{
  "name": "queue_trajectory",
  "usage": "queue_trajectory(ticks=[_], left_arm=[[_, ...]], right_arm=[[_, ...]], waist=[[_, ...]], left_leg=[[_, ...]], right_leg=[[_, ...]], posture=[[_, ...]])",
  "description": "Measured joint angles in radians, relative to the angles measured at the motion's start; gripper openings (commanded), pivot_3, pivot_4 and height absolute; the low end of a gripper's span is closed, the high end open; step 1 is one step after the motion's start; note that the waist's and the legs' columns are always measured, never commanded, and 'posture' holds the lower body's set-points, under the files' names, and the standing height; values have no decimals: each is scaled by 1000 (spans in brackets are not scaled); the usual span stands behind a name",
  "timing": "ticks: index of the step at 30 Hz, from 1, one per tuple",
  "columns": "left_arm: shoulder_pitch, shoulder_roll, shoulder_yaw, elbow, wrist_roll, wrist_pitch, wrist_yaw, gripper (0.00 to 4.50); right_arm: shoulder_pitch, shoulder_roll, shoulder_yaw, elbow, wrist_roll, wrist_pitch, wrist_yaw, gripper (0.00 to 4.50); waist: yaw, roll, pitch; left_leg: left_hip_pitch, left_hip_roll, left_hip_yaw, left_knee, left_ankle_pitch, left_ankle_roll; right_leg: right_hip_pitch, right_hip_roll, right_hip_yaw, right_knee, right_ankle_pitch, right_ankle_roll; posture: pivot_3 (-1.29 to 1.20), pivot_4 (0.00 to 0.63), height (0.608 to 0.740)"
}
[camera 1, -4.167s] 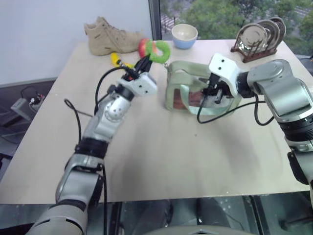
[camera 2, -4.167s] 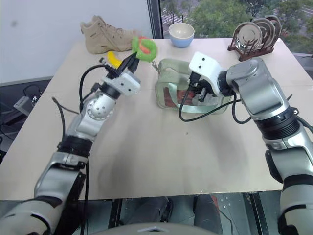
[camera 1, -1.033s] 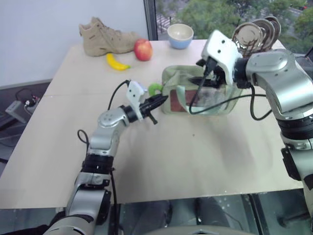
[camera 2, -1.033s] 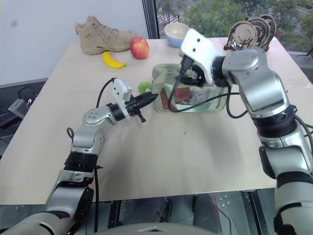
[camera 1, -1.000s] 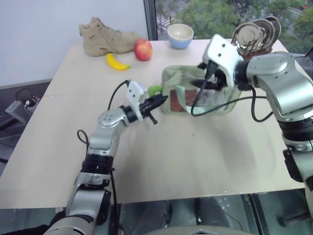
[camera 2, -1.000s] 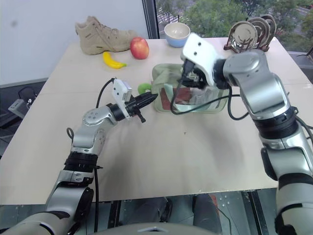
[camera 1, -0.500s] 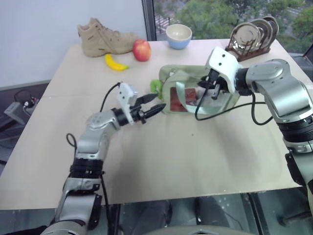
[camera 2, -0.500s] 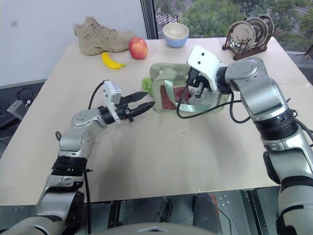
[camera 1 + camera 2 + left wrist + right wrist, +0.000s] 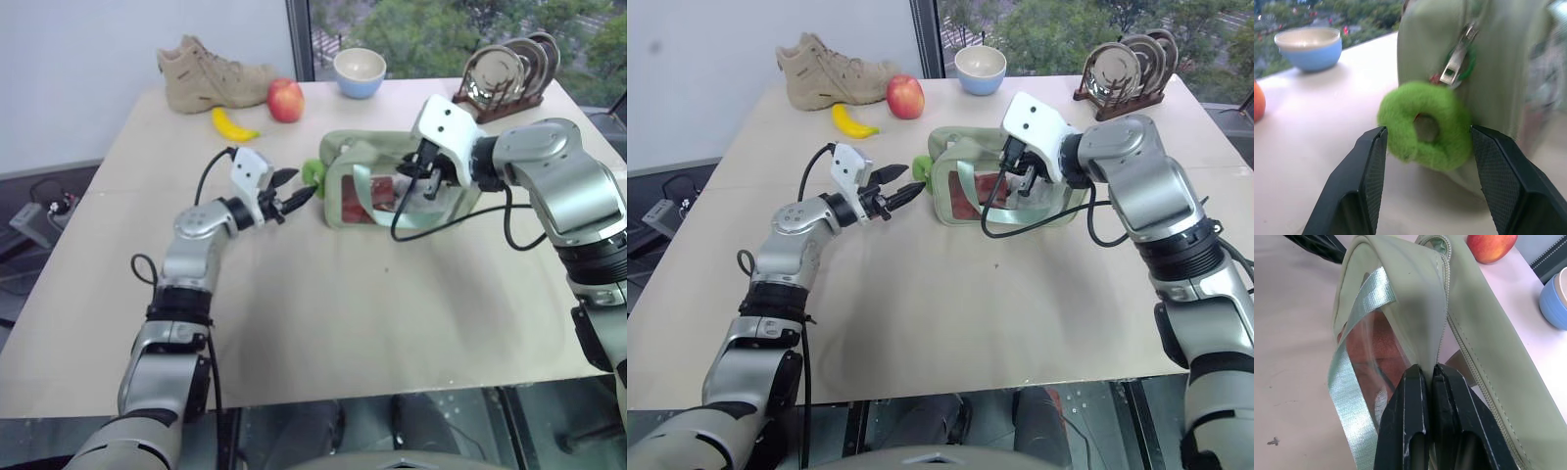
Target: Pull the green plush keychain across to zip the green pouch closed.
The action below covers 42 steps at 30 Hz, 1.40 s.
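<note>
We've got our right gripper (image 9: pixel 1429 377) pinching the green pouch (image 9: pixel 364 157) steady, probably its rim, while the left gripper (image 9: pixel 1425 147) hangs spread around the green plush keychain (image 9: pixel 1425 128).

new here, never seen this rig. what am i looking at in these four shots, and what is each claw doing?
It is a two-armed humanoid robot at a table. Two pictures come from its head, looking down over both arms; the other two come from a camera on each wrist, looking along that claw's black fingers. On the table: a green pouch with a fuzzy green keychain on its zipper pull, plus a shoe, apple, banana, bowl and a rack of metal plates. The right claw is shut, pinching the pouch's fabric. The left claw is open, one finger on either side of the keychain, not gripping it.
</note>
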Motion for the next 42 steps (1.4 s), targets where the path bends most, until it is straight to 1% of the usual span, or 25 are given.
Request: queue_trajectory(ticks=[4, 9, 12, 16, 17, 19, 20, 22, 23, 24, 26, 28, 32, 34, 35, 37, 38, 41, 42], left_arm=[[-58, -13, -1, 82, 50, -29, 48, 2752], [-93, -42, -2, 146, 81, -60, 69, 2752], [-104, -54, -3, 163, 87, -78, 78, 2005], [-119, -61, -3, 170, 107, -159, 89, 181], [-134, -59, -3, 180, 118, -206, 99, 80], [-157, -50, -3, 187, 136, -268, 111, 80], [-178, -37, -6, 189, 162, -340, 123, 80], [-209, -26, -14, 191, 192, -418, 139, 80], [-235, -17, -33, 194, 230, -493, 157, 80], [-244, -17, -38, 194, 239, -514, 161, 80], [-275, -10, -77, 209, 303, -636, 185, 80], [-306, -10, -108, 233, 335, -730, 195, 80], [-386, -24, -180, 325, 365, -841, 163, 80], [-403, -46, -204, 376, 347, -867, 97, 741], [-414, -55, -216, 407, 340, -873, 72, 1127], [-432, -70, -231, 444, 340, -874, 53, 2110], [-445, -77, -236, 464, 338, -873, 34, 2387], [-463, -79, -229, 482, 287, -835, -42, 2387], [-464, -70, -198, 485, 229, -759, -120, 2387]], right_arm=[[2, -1, 0, -9, -1, 5, -1, 46], [9, -1, 0, -22, -1, 8, -4, 46], [10, -1, 0, -28, -1, 15, -6, 0], [11, -1, 0, -28, -1, 17, -12, 0], [11, 0, 0, -28, -1, 17, -14, 0], [11, 1, 0, -28, -1, 17, -15, 0], [11, 2, 0, -28, -1, 16, -15, 0], [11, 3, 0, -26, -2, 16, -17, 0], [11, 7, -1, -24, -3, 15, -20, 0], [11, 9, -1, -23, -3, 15, -21, 0], [11, 18, -1, -15, -4, 7, -24, 0], [11, 21, -1, -9, -4, 2, -24, 0], [10, 34, -2, 6, -7, -1, -30, 0], [10, 37, -3, 6, -7, -1, -33, 0], [10, 38, -3, 6, -7, -1, -34, 0], [10, 39, -3, 6, -6, 0, -36, 0], [10, 41, -3, 6, -6, 2, -38, 0], [10, 43, -3, 4, -6, 5, -41, 0], [11, 45, -3, 1, -6, 6, -42, 0]], waist=[[0, 0, 0], [-1, 0, 0], [-1, 0, 0], [-1, 0, 0], [-1, 0, 0], [-1, 0, 0], [-1, 0, 0], [0, 0, 0], [0, 0, 0], [0, 0, 0], [-1, 0, 0], [-2, 0, 0], [-1, -1, 0], [-3, -1, 0], [-4, -1, 0], [-4, -1, 0], [-4, -1, 0], [-7, -1, 0], [-7, -1, 0]], left_leg=[[0, 0, 0, 0, 0, 0], [-1, 0, 0, 1, 0, 0], [-1, 0, 0, 1, 0, 0], [-1, 0, 0, 1, 0, 0], [-1, 0, 0, 1, 0, 0], [-1, 0, 0, 1, 0, 0], [-2, 0, 0, 1, 0, 0], [-1, 0, 0, 1, 0, 0], [-2, 0, 0, 1, 0, 0], [-2, 0, 0, 1, 0, 0], [-2, 0, 0, 1, 0, 0], [-2, 0, 0, 1, 0, 0], [-2, 0, 0, 1, 0, 0], [-2, 0, 0, 1, 0, 0], [-2, 0, 0, 1, 0, 0], [-2, 0, 0, 1, 0, 0], [-3, 0, 0, 1, 0, 0], [-3, 0, 0, 1, 0, 0], [-3, 0, 0, 1, 0, 0]], right_leg=[[0, 0, 0, 0, 0, 0], [0, 0, 0, 0, 0, 0], [0, 0, 0, 0, 0, 0], [0, 0, 0, 0, 0, 0], [0, 0, 0, 0, 0, 0], [0, 0, 0, 0, 0, 0], [0, 0, 0, 0, 0, 0], [0, 0, 0, 0, 0, 0], [0, 0, 0, 0, 0, 0], [0, -1, 0, 0, 0, 0], [0, 0, 0, 0, 0, 0], [-1, 0, 0, 0, 0, 0], [-1, 0, 0, 0, 0, 0], [-1, 0, 0, 0, 0, 0], [-2, 0, 0, 0, 0, 0], [-2, 0, 0, 0, 0, 0], [-2, 0, 0, 0, 0, 0], [-2, 0, 1, 1, 0, 0], [-2, 0, 1, 1, 0, 0]], posture=[[0, 150, 740], [0, 150, 740], [0, 150, 740], [0, 150, 740], [0, 150, 740], [0, 150, 740], [0, 150, 740], [0, 150, 740], [0, 150, 740], [0, 150, 740], [0, 150, 740], [0, 150, 740], [0, 150, 740], [0, 150, 740], [0, 150, 740], [0, 150, 740], [0, 150, 740], [0, 150, 740], [0, 150, 740]])
